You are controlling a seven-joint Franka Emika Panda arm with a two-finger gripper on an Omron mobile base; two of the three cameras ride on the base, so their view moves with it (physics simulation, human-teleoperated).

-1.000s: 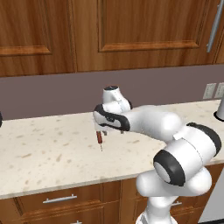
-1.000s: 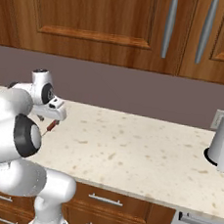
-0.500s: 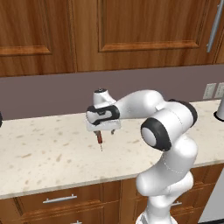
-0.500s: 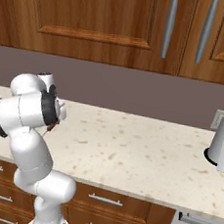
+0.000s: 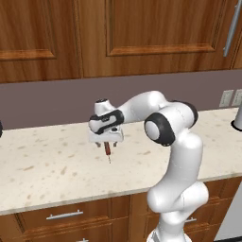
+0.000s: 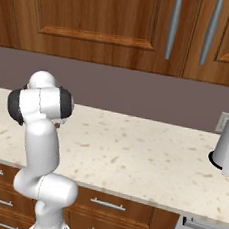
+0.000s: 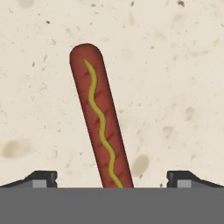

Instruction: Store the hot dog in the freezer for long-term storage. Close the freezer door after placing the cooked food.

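A slim reddish-brown hot dog [image 7: 101,127] with a wavy mustard line lies on the speckled beige countertop [image 5: 47,170]. The gripper [image 5: 107,140] points straight down over it, jaws spread wide and empty.

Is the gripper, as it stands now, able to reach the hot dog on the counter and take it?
Probably yes. The gripper hangs open right above the hot dog, which lies alone on the counter. In the hand view the sausage runs between the two fingertips, with bare counter on both sides, so nothing seems to block the way.
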